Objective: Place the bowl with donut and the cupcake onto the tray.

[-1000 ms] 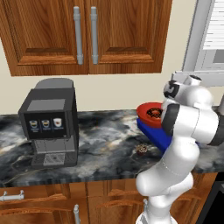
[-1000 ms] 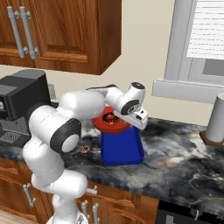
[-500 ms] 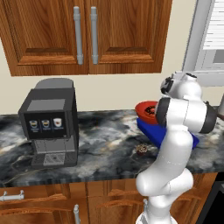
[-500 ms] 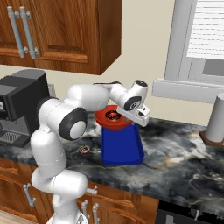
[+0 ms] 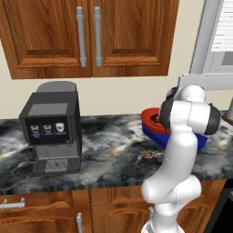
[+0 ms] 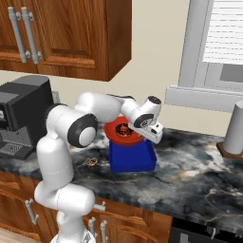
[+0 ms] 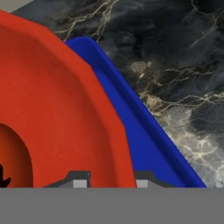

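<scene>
The red bowl [image 6: 114,131] sits on the far end of the blue tray [image 6: 133,157], with the dark donut [image 6: 124,128] inside it. My gripper [image 6: 145,134] reaches the bowl's right rim from the window side. In the hand view my gripper [image 7: 111,181] is shut on the bowl [image 7: 57,109], one fingertip [image 7: 80,182] on each side of the rim, and the tray [image 7: 144,135] lies just beyond. The small brown cupcake [image 5: 146,155] stands on the counter left of the tray [image 5: 200,140], also seen as the cupcake [image 6: 90,162] near the front edge.
A black coffee machine [image 5: 52,127] stands at the counter's left. A grey cylinder [image 6: 234,128] stands on a wooden base at the right, under the window. Wooden cabinets hang above. Bare marble counter [image 6: 190,166] stretches right of the tray.
The arm's elbow has swung up and closer to the body. The hand has shifted slightly at the bowl's rim, and the bowl stays at about the same spot on the tray.
</scene>
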{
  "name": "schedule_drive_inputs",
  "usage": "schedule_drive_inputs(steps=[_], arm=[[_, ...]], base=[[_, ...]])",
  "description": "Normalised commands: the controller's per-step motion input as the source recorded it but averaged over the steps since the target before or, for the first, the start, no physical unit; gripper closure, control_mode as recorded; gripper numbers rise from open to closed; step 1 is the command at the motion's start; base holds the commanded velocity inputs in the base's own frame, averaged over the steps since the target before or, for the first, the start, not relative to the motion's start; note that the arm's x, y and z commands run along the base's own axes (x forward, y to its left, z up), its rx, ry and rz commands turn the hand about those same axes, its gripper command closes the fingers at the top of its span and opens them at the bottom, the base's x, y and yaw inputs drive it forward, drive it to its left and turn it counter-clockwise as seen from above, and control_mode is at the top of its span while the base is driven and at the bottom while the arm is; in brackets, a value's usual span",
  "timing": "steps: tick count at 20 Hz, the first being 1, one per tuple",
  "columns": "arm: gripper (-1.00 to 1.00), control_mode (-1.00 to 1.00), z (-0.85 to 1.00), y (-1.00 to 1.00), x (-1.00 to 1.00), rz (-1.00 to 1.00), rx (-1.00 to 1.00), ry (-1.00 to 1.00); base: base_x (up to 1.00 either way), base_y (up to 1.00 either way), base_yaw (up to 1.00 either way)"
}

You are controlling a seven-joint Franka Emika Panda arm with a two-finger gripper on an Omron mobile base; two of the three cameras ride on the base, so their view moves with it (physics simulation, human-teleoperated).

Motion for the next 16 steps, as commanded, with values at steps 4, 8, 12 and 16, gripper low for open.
schedule_drive_inputs(steps=[4, 8, 12, 16], arm=[[1.00, -1.00, -0.11, 0.00, 0.03, 0.00, 0.00, 0.00], [-1.00, -1.00, 0.00, 0.00, 0.00, 0.00, 0.00, 0.00], [-1.00, -1.00, 0.00, 0.00, -0.01, 0.00, 0.00, 0.00], [-1.00, -1.00, 0.09, 0.00, -0.21, -0.01, 0.00, 0.00]], base=[[0.00, 0.00, 0.00], [0.00, 0.00, 0.00], [0.00, 0.00, 0.00], [0.00, 0.00, 0.00]])
